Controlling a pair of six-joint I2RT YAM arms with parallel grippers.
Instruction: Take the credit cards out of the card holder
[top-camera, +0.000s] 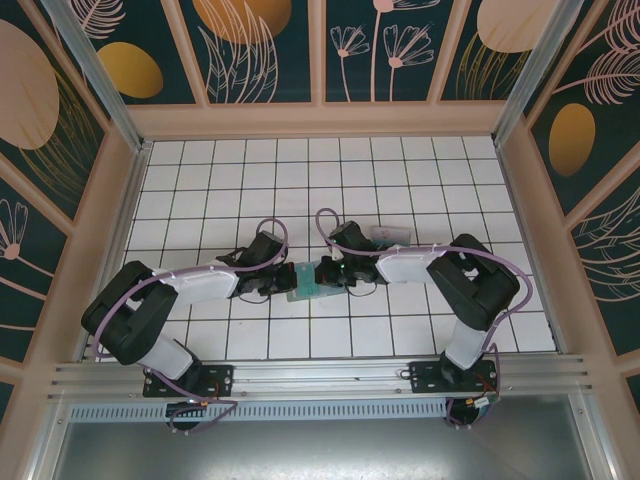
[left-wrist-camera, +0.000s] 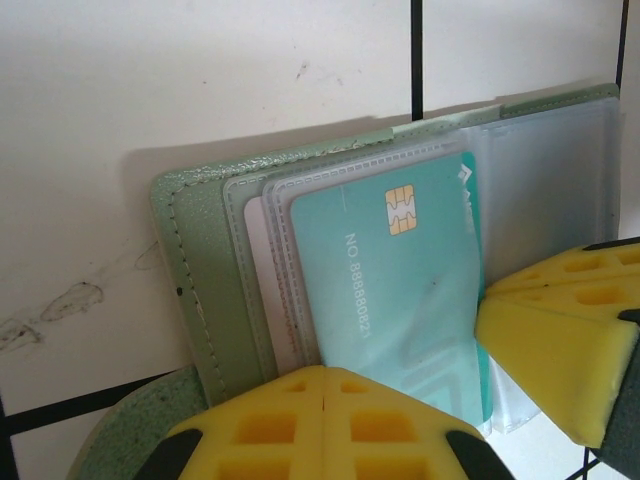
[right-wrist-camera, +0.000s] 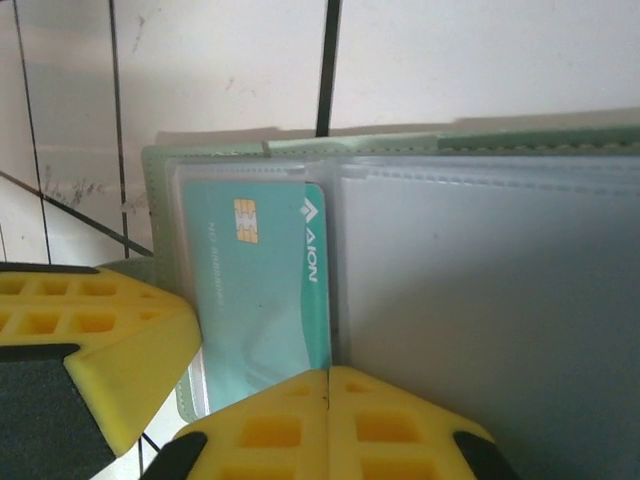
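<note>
Card (left-wrist-camera: 400, 290) lies in card holder (left-wrist-camera: 200, 250) between left claw (left-wrist-camera: 325, 380) and right claw (right-wrist-camera: 328, 375).

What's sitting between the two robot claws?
The open card holder, a teal credit card sleeved inside, lies between the left gripper and right gripper in the top view.

Left pincer (left-wrist-camera: 325, 415) hides lower edge of the credit card (left-wrist-camera: 400, 290)

Bright even light; soft shadows, blurry foreground
</note>
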